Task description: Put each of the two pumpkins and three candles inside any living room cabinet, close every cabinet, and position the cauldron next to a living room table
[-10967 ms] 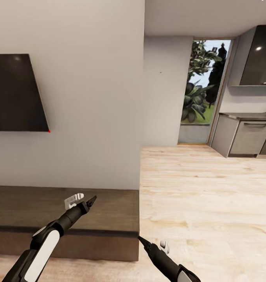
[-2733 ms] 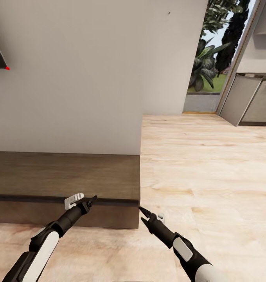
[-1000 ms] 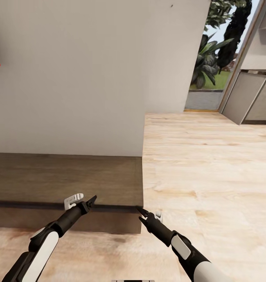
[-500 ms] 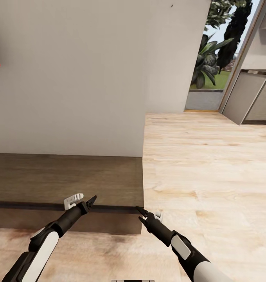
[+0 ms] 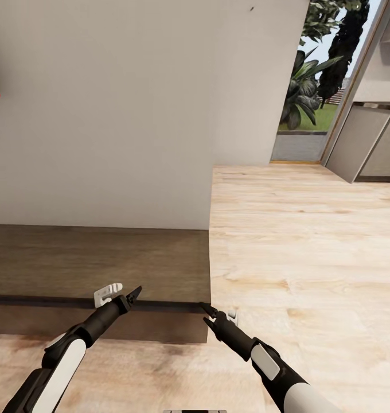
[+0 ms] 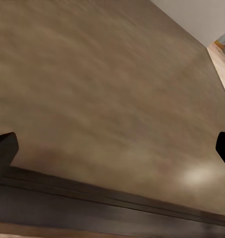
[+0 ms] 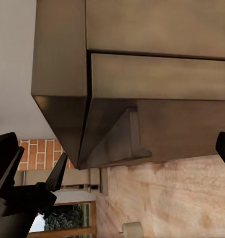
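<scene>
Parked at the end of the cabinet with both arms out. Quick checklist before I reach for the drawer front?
1. Cabinet in reach: ok, both arms over its front edge.
2. Left gripper open: ok, fingertips wide apart in the wrist view.
3. Right gripper open: ok, at the cabinet's end corner.
4. Both grippers empty: ok.
5. Drawer fronts shut: cannot tell.
6. Floor beside the cabinet free: ok.
</scene>
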Robot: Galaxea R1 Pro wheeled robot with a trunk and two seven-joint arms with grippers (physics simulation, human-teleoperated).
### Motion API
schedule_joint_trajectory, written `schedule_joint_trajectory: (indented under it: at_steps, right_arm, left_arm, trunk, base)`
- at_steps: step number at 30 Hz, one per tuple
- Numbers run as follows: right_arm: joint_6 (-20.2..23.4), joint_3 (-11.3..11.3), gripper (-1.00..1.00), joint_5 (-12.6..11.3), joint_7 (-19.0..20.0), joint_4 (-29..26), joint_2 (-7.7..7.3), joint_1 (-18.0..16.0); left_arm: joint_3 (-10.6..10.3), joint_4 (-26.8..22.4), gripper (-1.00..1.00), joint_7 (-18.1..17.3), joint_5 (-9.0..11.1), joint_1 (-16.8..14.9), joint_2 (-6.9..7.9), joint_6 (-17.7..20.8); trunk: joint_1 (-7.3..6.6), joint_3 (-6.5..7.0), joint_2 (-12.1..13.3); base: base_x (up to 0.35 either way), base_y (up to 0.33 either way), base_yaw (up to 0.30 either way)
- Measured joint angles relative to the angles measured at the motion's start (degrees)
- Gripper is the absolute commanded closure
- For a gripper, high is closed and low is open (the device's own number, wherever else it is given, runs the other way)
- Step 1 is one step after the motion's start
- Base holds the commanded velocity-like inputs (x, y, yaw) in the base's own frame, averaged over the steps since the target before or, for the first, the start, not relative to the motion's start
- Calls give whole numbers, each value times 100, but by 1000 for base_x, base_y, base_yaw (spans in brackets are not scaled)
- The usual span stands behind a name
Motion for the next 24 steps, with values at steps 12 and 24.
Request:
schedule_joint_trajectory:
  at_steps: [12, 24]
  right_arm:
    - [-46, 8, 100, 73, -10, 0, -6, 5]
    - [-45, 8, 100, 73, -11, 0, -6, 5]
  left_arm:
    - [1, -2, -100, 1, 0, 2, 0, 1]
    - [1, -2, -100, 1, 0, 2, 0, 1]
  trunk:
    - [0, -1, 0]
    - [0, -1, 0]
  base:
    - [0, 0, 0]
    - [0, 0, 0]
